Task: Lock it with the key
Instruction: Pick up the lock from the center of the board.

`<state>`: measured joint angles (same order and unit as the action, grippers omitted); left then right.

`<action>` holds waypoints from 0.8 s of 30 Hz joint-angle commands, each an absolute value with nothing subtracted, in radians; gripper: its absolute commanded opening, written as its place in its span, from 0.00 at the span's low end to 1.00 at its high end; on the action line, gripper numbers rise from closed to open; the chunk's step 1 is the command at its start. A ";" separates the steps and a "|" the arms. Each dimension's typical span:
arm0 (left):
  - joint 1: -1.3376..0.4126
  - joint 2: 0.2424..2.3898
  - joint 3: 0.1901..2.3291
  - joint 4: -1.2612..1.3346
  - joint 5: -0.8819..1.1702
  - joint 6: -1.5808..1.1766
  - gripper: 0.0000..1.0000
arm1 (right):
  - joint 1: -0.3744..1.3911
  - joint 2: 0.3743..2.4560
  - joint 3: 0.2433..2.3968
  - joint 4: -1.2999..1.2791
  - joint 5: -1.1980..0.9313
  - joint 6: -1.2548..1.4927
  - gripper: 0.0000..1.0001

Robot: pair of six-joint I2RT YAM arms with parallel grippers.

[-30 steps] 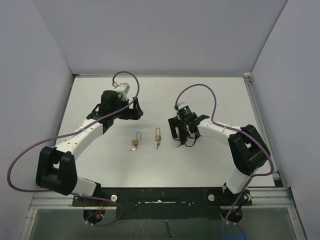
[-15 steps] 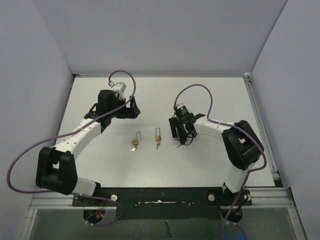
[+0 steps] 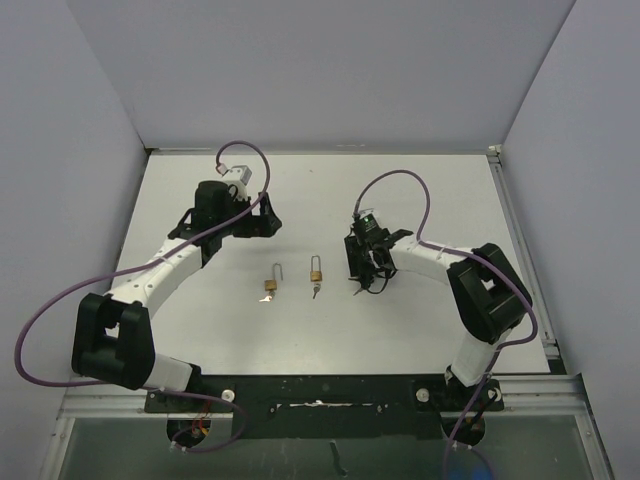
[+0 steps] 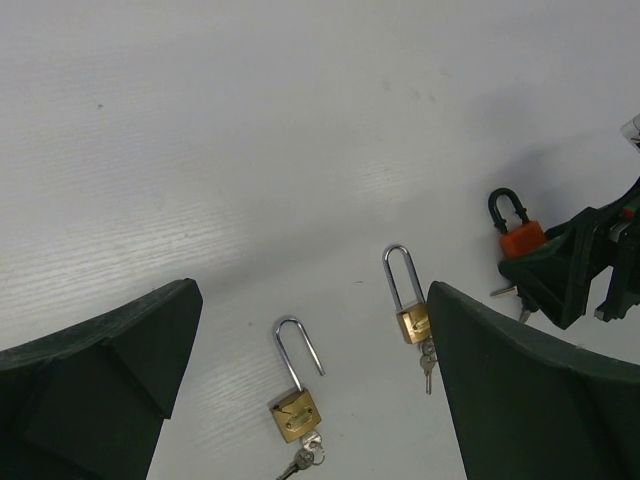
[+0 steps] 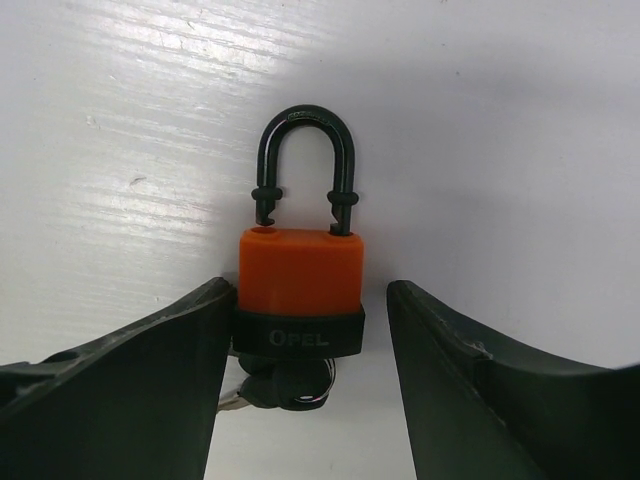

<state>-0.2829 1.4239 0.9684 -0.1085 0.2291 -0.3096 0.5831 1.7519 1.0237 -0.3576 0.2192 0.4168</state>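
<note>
An orange padlock point(image 5: 300, 280) with a black shackle point(image 5: 305, 150) lies on the white table, a black-headed key point(image 5: 285, 385) in its base. The shackle's left leg stands raised out of its hole. My right gripper point(image 5: 308, 305) is open around the lock body: the left finger point(image 5: 130, 390) touches its side and the right finger point(image 5: 500, 390) is apart. In the top view the right gripper point(image 3: 362, 262) covers this lock. My left gripper point(image 3: 260, 222) is open and empty, above the table behind two brass padlocks.
Two brass padlocks with keys in them lie mid-table. The left one point(image 4: 296, 412) has its shackle open; the right one point(image 4: 412, 322) has a long shackle. Both show in the top view point(image 3: 270, 284) point(image 3: 316, 273). The orange padlock point(image 4: 520, 238) shows in the left wrist view.
My left gripper has drawn back a little toward the far left. My right gripper has shifted slightly right and settled around the orange padlock.
</note>
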 commanded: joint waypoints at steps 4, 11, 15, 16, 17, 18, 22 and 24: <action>-0.277 1.383 0.957 -0.035 0.255 -0.334 0.98 | 0.579 1.767 1.020 -0.403 0.270 0.417 0.57; -0.277 1.367 0.949 -0.029 0.231 -0.337 0.97 | 0.579 1.765 1.023 -0.415 0.247 0.388 0.00; -0.276 1.380 0.985 -0.028 0.281 -0.341 0.97 | 0.577 1.713 1.041 -0.375 0.221 0.321 0.00; -0.276 1.382 0.995 -0.030 0.300 -0.337 0.97 | 0.576 1.695 1.054 -0.356 0.205 0.296 0.00; -0.276 1.383 1.008 -0.031 0.321 -0.327 0.97 | 0.576 1.678 1.066 -0.334 0.174 0.267 0.00; -0.276 1.383 1.023 -0.038 0.339 -0.312 0.97 | 0.576 1.658 1.080 -0.311 0.145 0.232 0.00; -0.278 1.386 1.100 -0.112 0.385 -0.265 0.97 | 0.574 1.557 1.102 -0.187 0.016 0.094 0.00; -0.278 1.381 1.136 -0.141 0.431 -0.244 0.98 | 0.563 1.491 1.085 -0.119 -0.053 0.033 0.00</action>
